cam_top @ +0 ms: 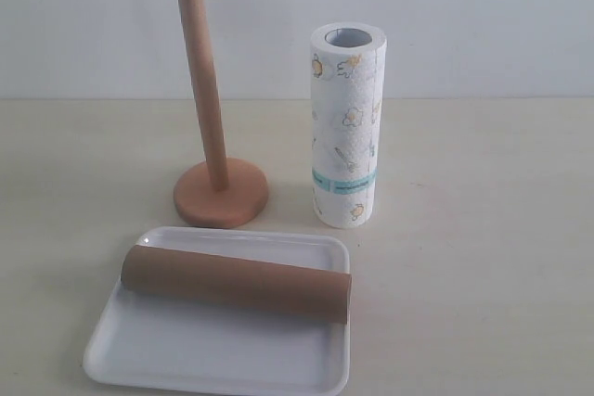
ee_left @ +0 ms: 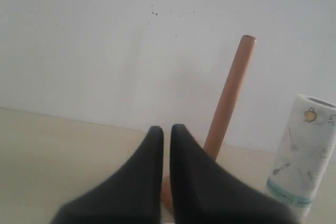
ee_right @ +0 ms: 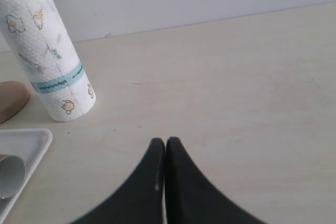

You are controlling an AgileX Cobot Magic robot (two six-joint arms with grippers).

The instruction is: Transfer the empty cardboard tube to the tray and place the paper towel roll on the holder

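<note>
The brown cardboard tube (cam_top: 237,283) lies flat across the white tray (cam_top: 186,359) at the front; its pale open end (ee_right: 9,176) shows over the tray's corner (ee_right: 37,140). Behind the tray the wooden holder (cam_top: 206,90) stands bare on its disc base (cam_top: 221,194). The paper towel roll (cam_top: 346,127) stands upright just right of the holder, on the table. Neither arm appears in the exterior view. My left gripper (ee_left: 167,130) is shut and empty, with the holder's rod (ee_left: 231,90) and the roll (ee_left: 303,150) beyond it. My right gripper (ee_right: 165,142) is shut and empty, apart from the roll (ee_right: 50,56).
The pale beige table (cam_top: 483,229) runs back to a white wall (cam_top: 464,16). The holder's base (ee_right: 10,100) shows at the edge of the right wrist view.
</note>
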